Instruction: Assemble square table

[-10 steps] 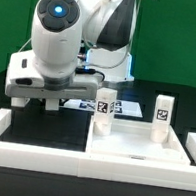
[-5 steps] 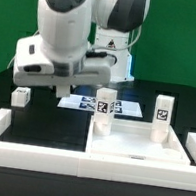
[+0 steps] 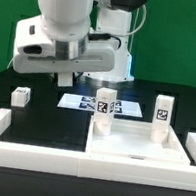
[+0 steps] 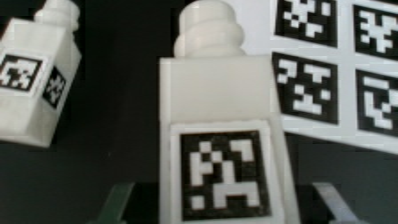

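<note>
Hand [image 4: 221, 205] fingers cut by wrist frame edge; gripped leg [image 4: 214, 120] base cropped; second leg [image 4: 36, 80] partly cropped.

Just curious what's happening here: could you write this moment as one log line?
claw: shut on table leg | loose leg: lying on black table | two legs: upright on square tabletop

Matte blk table [image 3: 43, 119], green backdrop [image 3: 184, 48]. Plain white square table slab [image 3: 139, 150]. White upright leg [image 3: 105, 103] and white second upright leg [image 3: 163, 108] on slab, each w/ blk-and-white pixel tag on side. White held leg [image 4: 214, 100]: lg blk sq tag, white pixel pattern inside, white margin round it. White loose leg [image 3: 20, 96] on table, same blk/white tag type. White marker board [image 3: 80, 102] w/ several blk-and-white sq tags. White border wall [image 3: 37, 160]. Arm [image 3: 63, 10]: white shell, blk joints. Dk fingers [image 4: 118, 200] on gripper [image 4: 217, 205].
</note>
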Motion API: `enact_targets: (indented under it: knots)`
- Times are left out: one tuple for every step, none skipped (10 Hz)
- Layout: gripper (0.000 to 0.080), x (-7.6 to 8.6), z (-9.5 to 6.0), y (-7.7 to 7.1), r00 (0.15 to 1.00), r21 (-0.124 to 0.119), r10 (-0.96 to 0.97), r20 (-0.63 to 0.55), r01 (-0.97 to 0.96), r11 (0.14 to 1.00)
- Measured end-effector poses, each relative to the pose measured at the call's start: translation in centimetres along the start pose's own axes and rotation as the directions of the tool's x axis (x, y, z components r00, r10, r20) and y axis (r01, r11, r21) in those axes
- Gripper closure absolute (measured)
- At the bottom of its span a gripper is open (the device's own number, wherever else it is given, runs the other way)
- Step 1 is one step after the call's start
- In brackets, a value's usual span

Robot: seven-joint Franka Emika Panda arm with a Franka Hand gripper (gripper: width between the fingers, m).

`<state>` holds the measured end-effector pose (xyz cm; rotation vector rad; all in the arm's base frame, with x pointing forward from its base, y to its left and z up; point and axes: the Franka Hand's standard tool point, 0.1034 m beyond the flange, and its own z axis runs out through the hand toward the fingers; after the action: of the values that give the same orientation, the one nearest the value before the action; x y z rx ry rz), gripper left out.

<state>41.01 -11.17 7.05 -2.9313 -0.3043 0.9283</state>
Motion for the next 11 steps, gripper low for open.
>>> enact_targets:
  knots:
    - [0.0509,0.7,-0.6,0.0,0.997,0.007,0.0,-0.071,0.001,1.0]
    - [0.0509,1.2,-1.6,0.0,0.993,0.017,0.006,-0.116,-0.004,1.0]
    - [0.0509,2.0,-2.9,-0.1,0.988,0.031,0.016,-0.151,-0.011,0.999]
    - [0.0509,3.3,-4.3,0.0,0.973,0.034,0.026,-0.23,-0.019,0.999]
    - [0.0509,4.3,-5.5,0.3,0.954,0.017,0.028,-0.299,-0.024,1.0]
    - [0.0509,5.9,-6.9,0.9,0.913,-0.054,-0.024,-0.408,0.002,0.999]
    - [0.0509,5.7,-6.6,1.2,0.867,-0.064,-0.02,-0.497,-0.013,0.998]
    - [0.0509,5.1,-6.1,1.3,0.855,-0.065,-0.014,-0.518,-0.023,0.998]
    - [0.0509,5.4,-6.4,2.1,0.815,-0.095,-0.031,-0.578,-0.029,0.995]
    - [0.0509,5.4,-6.5,2.3,0.786,-0.1,-0.037,-0.617,-0.031,0.995]
    - [0.0509,5.6,-7.1,2.2,0.766,-0.081,-0.019,-0.642,-0.044,0.996]
